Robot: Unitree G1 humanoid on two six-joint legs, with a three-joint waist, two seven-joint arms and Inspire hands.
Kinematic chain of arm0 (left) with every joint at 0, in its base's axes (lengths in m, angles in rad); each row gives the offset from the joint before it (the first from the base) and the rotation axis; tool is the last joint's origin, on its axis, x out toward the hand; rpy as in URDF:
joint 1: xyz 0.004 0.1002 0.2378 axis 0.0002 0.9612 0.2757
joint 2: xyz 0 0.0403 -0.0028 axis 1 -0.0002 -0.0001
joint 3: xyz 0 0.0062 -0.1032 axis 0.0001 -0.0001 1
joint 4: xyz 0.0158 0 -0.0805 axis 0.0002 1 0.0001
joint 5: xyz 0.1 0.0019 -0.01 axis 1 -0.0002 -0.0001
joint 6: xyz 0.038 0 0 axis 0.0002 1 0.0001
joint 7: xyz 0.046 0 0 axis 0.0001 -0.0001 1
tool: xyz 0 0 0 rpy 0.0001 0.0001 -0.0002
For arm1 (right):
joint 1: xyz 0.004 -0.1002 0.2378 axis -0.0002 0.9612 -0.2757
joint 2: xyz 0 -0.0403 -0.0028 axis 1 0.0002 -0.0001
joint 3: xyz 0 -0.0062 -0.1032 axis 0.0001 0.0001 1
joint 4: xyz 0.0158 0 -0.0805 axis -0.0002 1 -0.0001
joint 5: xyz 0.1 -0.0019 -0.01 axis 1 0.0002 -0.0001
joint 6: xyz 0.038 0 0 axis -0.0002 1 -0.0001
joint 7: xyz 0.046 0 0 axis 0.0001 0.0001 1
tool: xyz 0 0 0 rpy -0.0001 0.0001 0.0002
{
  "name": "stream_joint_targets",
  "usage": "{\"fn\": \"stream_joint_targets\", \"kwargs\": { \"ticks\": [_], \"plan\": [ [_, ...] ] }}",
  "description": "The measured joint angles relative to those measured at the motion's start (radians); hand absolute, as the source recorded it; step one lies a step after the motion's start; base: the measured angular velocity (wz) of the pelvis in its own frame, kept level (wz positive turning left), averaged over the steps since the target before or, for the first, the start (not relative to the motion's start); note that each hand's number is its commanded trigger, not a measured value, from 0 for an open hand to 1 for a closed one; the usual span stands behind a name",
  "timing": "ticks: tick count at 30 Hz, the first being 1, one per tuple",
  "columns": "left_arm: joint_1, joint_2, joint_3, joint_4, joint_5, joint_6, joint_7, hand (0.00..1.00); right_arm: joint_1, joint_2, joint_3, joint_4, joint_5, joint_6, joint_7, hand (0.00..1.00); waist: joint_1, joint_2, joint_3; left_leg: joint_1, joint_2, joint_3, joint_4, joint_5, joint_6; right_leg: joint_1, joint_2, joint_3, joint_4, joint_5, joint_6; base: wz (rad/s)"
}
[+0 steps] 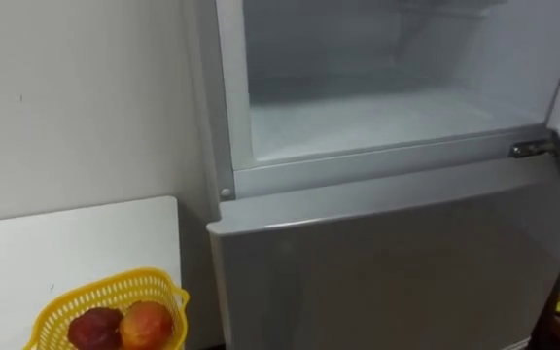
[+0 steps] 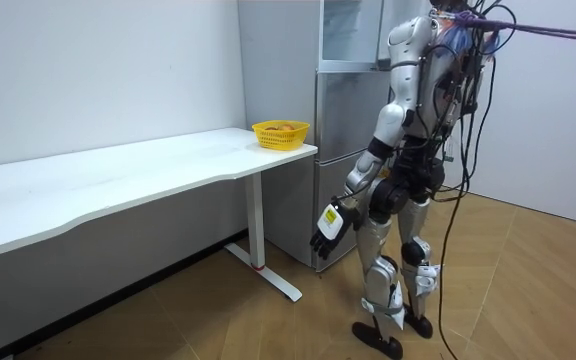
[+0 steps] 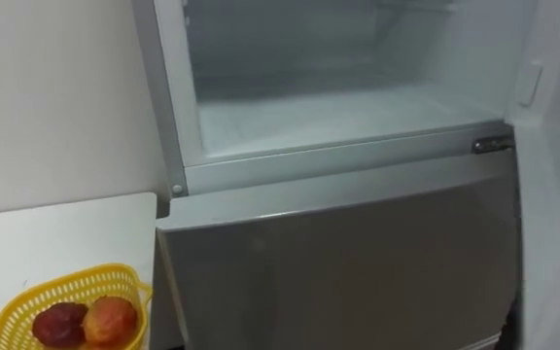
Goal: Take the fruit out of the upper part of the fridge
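The fridge (image 1: 387,253) looks like smooth grey metal with a soft sheen. Beside it, a yellow plastic mesh basket (image 1: 115,297) sits on a matt white table (image 1: 66,248).

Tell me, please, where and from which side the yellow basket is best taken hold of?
Probably the rim of the yellow basket, at the edge nearest the fridge, from above: the rim flares outward and stands clear of the fruit inside.

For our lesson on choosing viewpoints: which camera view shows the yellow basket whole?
The room view: the yellow basket stands complete at the end of the table by the fridge. Both eye views cut it off at the bottom edge but show its fruit.
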Motion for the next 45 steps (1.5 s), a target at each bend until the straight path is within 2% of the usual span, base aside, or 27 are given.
{"fn": "stream_joint_targets", "kwargs": {
  "ticks": [2, 10, 13, 17, 22, 26, 31, 32, 36, 38, 45],
  "plan": [
    [0.003, 0.006, 0.000, 0.001, 0.000, 0.001, 0.000, 0.00, 0.000, -0.029, 0.009, 0.000, -0.078, 0.009, 0.019, 0.00, -0.001, -0.011, 0.0019, 0.000, 0.000, 0.000, 0.000, 0.000, 0.000, -0.001, 0.001, 0.002, 0.000, 0.001, -0.001, -0.02],
    [0.001, 0.030, -0.014, 0.001, -0.001, 0.007, 0.008, 0.00, 0.000, -0.094, 0.058, 0.000, -0.258, 0.029, 0.080, 0.00, 0.001, -0.046, 0.0020, 0.002, 0.007, 0.006, -0.001, 0.002, -0.004, -0.001, 0.008, 0.010, -0.004, 0.005, -0.007, -0.02],
    [-0.006, 0.044, -0.040, 0.011, -0.001, 0.014, 0.021, 0.00, 0.001, -0.109, 0.086, -0.002, -0.283, 0.059, 0.129, 0.00, 0.001, -0.052, -0.0006, 0.003, 0.013, 0.011, -0.001, 0.004, -0.007, -0.001, 0.012, 0.008, -0.005, 0.007, -0.010, -0.01],
    [-0.005, 0.046, -0.051, 0.010, -0.001, 0.023, 0.021, 0.00, 0.001, -0.113, 0.130, -0.034, -0.280, 0.102, 0.165, 0.00, 0.009, -0.055, 0.0009, 0.003, 0.014, 0.012, 0.000, 0.005, -0.009, 0.001, 0.012, 0.006, -0.005, 0.008, -0.012, 0.00],
    [-0.005, 0.047, -0.066, 0.010, -0.001, 0.028, 0.021, 0.00, 0.000, -0.114, 0.138, -0.070, -0.278, 0.121, 0.201, 0.00, 0.033, -0.056, 0.0018, 0.003, 0.013, 0.010, 0.001, 0.005, -0.009, 0.004, 0.011, 0.004, -0.006, 0.008, -0.012, 0.01],
    [-0.001, 0.047, -0.066, 0.010, -0.001, 0.028, 0.021, 0.00, 0.000, -0.114, 0.138, -0.070, -0.278, 0.123, 0.225, 0.00, 0.046, -0.056, 0.0075, 0.003, 0.013, 0.010, 0.002, 0.005, -0.009, 0.005, 0.012, 0.004, -0.006, 0.009, -0.012, 0.00],
    [-0.003, 0.047, -0.066, 0.009, 0.001, 0.028, 0.022, 0.00, 0.001, -0.114, 0.130, -0.070, -0.282, 0.123, 0.222, 0.00, 0.044, -0.050, 0.0097, -0.005, 0.013, -0.001, 0.011, 0.004, -0.008, 0.006, 0.011, -0.007, -0.006, 0.009, -0.012, 0.05],
    [-0.003, 0.046, -0.066, 0.010, 0.003, 0.028, 0.022, 0.00, 0.002, -0.114, 0.118, -0.070, -0.293, 0.123, 0.212, 0.00, 0.044, -0.044, 0.0130, -0.013, 0.014, -0.005, 0.021, 0.001, -0.007, 0.004, 0.012, -0.012, -0.007, 0.009, -0.012, 0.16],
    [-0.015, 0.040, -0.066, 0.009, 0.000, 0.027, 0.026, 0.00, 0.010, -0.114, 0.085, -0.070, -0.351, 0.123, 0.149, 0.00, 0.042, -0.034, 0.0119, -0.025, 0.015, -0.010, 0.034, -0.003, -0.006, -0.001, 0.012, -0.015, -0.006, 0.011, -0.011, 0.04],
    [-0.010, 0.035, -0.068, 0.009, -0.001, 0.028, 0.033, 0.00, 0.011, -0.114, 0.084, -0.069, -0.411, 0.122, 0.079, 0.00, 0.039, -0.025, 0.0113, -0.015, 0.015, -0.003, 0.031, -0.003, -0.005, 0.003, 0.011, -0.013, -0.005, 0.011, -0.010, -0.08],
    [0.005, 0.033, -0.070, -0.030, 0.000, 0.028, 0.047, 0.00, 0.017, -0.110, 0.053, -0.068, -0.545, 0.122, -0.145, 0.00, 0.020, -0.025, 0.0115, -0.013, 0.017, -0.002, 0.032, -0.003, -0.005, 0.006, 0.011, -0.012, -0.004, 0.013, -0.012, 0.00]
  ]
}}
